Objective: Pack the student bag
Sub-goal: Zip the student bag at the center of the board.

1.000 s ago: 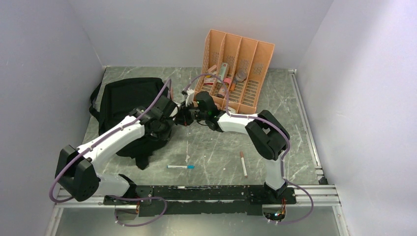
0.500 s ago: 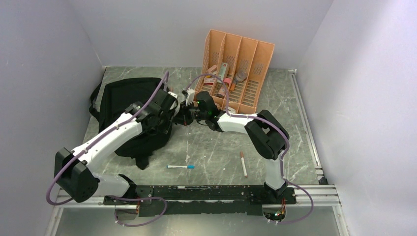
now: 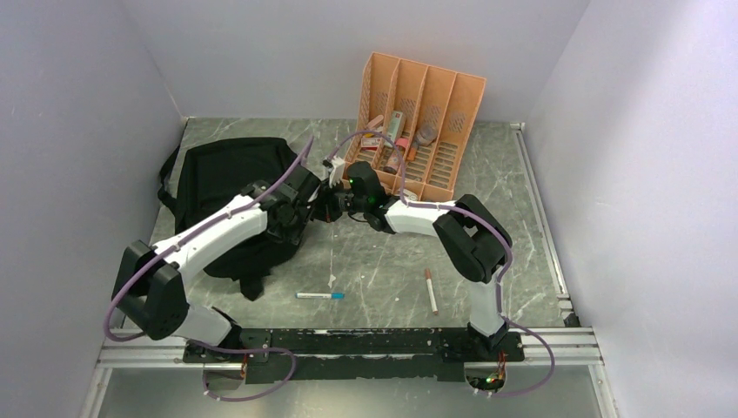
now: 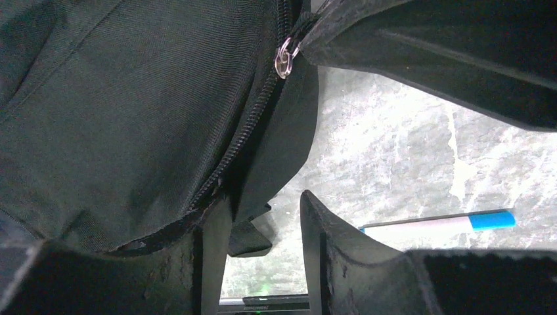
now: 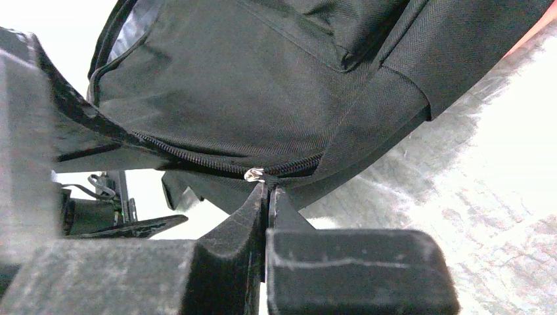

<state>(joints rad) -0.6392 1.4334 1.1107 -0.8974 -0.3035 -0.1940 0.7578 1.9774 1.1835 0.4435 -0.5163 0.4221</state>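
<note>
The bag [image 3: 222, 174] lies left of the organizer [image 3: 418, 122], where the right gripper [image 5: 266, 187] clenches its zip pull [image 5: 253, 174], apparently to unzip it, while the left gripper [image 4: 263, 216] hangs released at that organizer-side edge.

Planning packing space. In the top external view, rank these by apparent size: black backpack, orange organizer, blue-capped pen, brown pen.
1. student bag, though partly hidden
2. orange organizer
3. blue-capped pen and brown pen: they look alike, so no ranking

Black student bag [image 3: 222, 174], orange organizer [image 3: 435, 96] (slotted walls).
</note>
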